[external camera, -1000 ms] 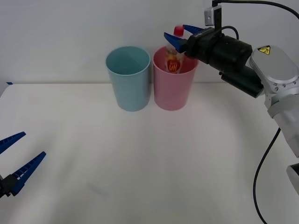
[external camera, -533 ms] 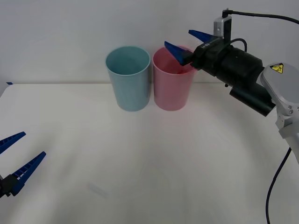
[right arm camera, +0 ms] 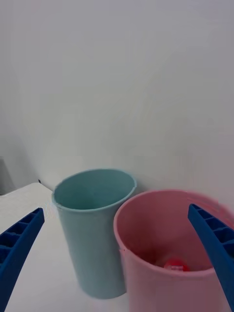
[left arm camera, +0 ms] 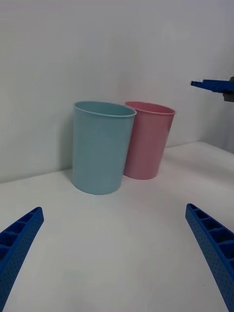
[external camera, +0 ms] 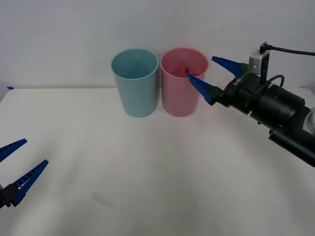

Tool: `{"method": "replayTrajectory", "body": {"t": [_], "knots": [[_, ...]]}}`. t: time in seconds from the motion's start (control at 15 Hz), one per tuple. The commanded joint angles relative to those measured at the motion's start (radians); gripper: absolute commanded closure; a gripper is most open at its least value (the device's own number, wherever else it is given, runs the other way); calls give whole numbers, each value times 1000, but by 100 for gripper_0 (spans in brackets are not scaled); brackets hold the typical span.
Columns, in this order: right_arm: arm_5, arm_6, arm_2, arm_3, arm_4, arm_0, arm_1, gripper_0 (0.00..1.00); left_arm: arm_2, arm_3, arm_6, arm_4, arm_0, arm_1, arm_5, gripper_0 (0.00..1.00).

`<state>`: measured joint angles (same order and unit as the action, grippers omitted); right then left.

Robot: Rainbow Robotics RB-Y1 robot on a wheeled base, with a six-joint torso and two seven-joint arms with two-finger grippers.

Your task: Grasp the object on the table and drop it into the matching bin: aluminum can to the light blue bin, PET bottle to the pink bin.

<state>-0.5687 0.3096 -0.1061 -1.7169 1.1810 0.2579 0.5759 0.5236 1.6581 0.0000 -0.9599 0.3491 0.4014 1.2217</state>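
The PET bottle lies inside the pink bin (external camera: 181, 93); only its red cap (right arm camera: 174, 265) shows at the bottom in the right wrist view. The light blue bin (external camera: 135, 83) stands touching the pink bin's left side. My right gripper (external camera: 201, 67) is open and holds nothing, hovering just right of the pink bin's rim at about rim height. My left gripper (external camera: 35, 151) is open and holds nothing, high over the table (external camera: 147, 172) at the near left. From the left wrist, both the light blue bin (left arm camera: 100, 146) and the pink bin (left arm camera: 146, 141) stand ahead.
A plain white wall rises right behind the bins. The table's back edge runs just behind them. A black cable trails from the right wrist camera (external camera: 258, 61).
A second ago my right gripper held the bottle over the pink bin. The bottle has dropped inside, and the open gripper has drawn back right. The left arm has not moved.
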Motion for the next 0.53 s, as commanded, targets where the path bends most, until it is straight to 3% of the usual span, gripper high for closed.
{"method": "replayTrajectory", "body": {"t": [0.07, 0.2, 0.53], "knots": [[-62, -26, 59, -75, -12, -109, 4, 0, 0, 0, 0, 0, 0, 0, 0, 0], [-82, -49, 83, -109, -18, -169, 4, 0, 0, 0, 0, 0, 0, 0, 0, 0], [-103, -245, 134, -152, -86, -321, 1, 0, 0, 0, 0, 0, 0, 0, 0, 0]]}}
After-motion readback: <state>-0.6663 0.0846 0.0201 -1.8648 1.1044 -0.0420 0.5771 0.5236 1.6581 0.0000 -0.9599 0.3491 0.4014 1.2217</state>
